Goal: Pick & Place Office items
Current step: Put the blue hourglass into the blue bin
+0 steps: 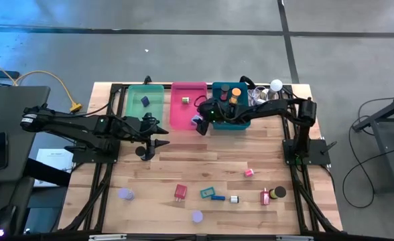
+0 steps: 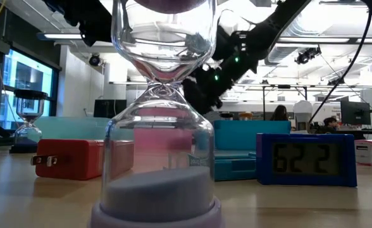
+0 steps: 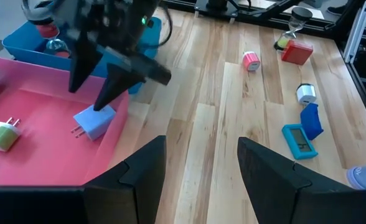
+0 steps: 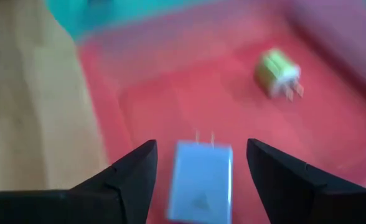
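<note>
Prongs-forward blue plug point(image 4: 200, 179) between right pincer point(image 4: 201, 163) fingers

Grey concrete floor point(image 1: 204, 47), bright ceiling lights point(image 2: 78, 37), large windows point(image 2: 12, 82).

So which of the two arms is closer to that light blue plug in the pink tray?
The right. Its gripper hangs directly over the blue plug, jaws open around it. The left gripper waits over bare wood outside the pink tray.

overhead, table-level, two wrist views
</note>
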You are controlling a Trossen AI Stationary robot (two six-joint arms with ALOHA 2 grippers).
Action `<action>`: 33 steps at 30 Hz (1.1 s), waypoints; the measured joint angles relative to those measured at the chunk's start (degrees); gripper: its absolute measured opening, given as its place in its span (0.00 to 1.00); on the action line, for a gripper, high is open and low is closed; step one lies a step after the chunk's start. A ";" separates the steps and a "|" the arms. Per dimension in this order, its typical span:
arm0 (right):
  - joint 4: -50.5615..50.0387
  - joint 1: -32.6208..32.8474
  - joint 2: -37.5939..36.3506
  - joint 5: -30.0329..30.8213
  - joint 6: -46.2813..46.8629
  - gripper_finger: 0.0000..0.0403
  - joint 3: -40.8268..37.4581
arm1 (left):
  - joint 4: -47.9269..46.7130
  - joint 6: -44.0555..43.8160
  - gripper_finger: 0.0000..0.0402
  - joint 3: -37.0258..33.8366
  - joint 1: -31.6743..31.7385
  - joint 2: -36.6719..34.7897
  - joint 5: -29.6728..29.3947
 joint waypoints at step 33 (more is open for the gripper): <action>-23.99 31.44 -24.12 -0.23 8.35 0.59 0.09 | -30.36 -3.51 0.48 16.69 -12.48 8.00 -4.26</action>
